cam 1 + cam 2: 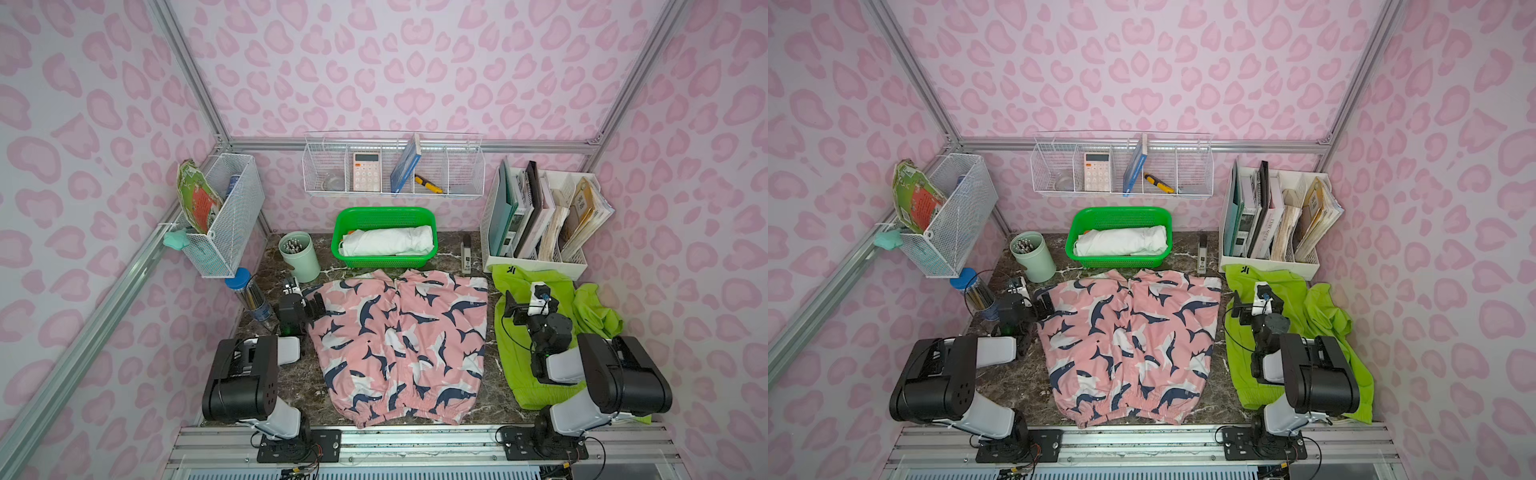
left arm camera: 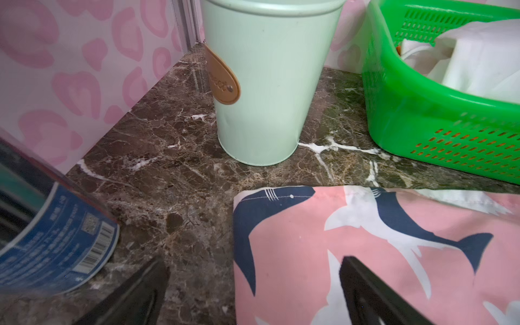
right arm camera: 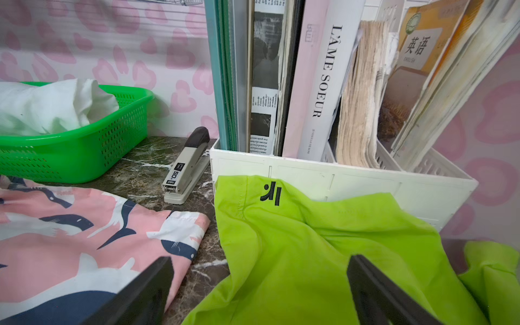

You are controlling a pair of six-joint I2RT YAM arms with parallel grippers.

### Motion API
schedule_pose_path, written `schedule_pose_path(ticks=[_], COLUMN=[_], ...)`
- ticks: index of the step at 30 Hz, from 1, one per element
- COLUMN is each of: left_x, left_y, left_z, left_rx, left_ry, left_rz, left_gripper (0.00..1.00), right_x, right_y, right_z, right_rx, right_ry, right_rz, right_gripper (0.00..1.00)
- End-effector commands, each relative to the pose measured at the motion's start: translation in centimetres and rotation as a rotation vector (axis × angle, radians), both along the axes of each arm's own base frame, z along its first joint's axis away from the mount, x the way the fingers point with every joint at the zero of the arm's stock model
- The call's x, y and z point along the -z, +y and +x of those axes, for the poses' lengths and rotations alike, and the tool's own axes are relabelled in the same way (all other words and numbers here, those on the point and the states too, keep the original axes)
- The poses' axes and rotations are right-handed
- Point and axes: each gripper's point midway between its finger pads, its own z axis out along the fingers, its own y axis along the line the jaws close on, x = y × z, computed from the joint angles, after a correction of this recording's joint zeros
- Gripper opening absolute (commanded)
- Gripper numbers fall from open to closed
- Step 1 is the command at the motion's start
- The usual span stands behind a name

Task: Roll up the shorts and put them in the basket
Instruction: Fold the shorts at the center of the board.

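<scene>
1. The left gripper (image 2: 253, 295) has its fingers spread wide, with nothing held between them.
2. The pink shorts (image 1: 399, 345), printed with sharks, lie flat on the table (image 2: 168, 174). One leg corner reaches in between the left fingers: one finger is over the cloth, the other over bare table.
3. Ahead of those fingers stand a pale green cup (image 2: 264, 84) and a green basket (image 2: 408, 118) holding white cloth (image 2: 478, 56). A blue-labelled jar (image 2: 56, 247) stands just beside the outer finger.
4. The right gripper (image 3: 259, 292) also has its fingers wide apart and empty.
5. The green shorts (image 3: 295, 253) lie rumpled beneath and between the right fingers. One finger is over the green cloth, the other over the edge of the pink shorts. Neither touches cloth.
6. Ahead of the right fingers are the shorts' black logo (image 3: 272, 192), a stapler (image 3: 185, 171) and a white file box (image 3: 337, 180) of books. The green cloth lies against the box.
</scene>
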Motion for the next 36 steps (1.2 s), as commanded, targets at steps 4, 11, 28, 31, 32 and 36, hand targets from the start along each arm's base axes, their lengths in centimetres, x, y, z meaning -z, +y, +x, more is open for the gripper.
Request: schedule_pose_path(ticks=[4,11,28,31,32,36], left_x=[-0.4,-0.5,-2.3,-4.9,-6.0,-10.3], left_y=[0.1,0.1,-1.7,-3.2,-4.0,-9.1], left_z=[0.1,0.2,1.2,2.1,2.4,2.9], left_rx=[-0.005,-0.006,0.096,0.106,0.126,0.265], left_ry=[-0.016,-0.018,0.079,0.095,0.077,0.002], left_rz=[-0.002,-0.005,0.021,0.108,0.11,0.065], left_gripper=[0.99,0.99,0.94,0.95,0.95,0.97], right_x=[-0.2,-0.2,-1.6,-2.4,-2.7,-4.2], right_y=[0.1,0.1,-0.8,-0.9,-0.9,0.3], right_z=[0.1,0.1,-0.2,0.2,0.4,1.7], right_rx=[-0.004,-0.004,0.077,0.087,0.086,0.029], right_ry=[-0.005,-0.007,-0.023,-0.007,0.009,0.058], right_rz=[0.003,0.005,0.004,0.003,0.003,0.039], right_gripper=[1.0,1.0,0.96,0.95,0.95,0.95])
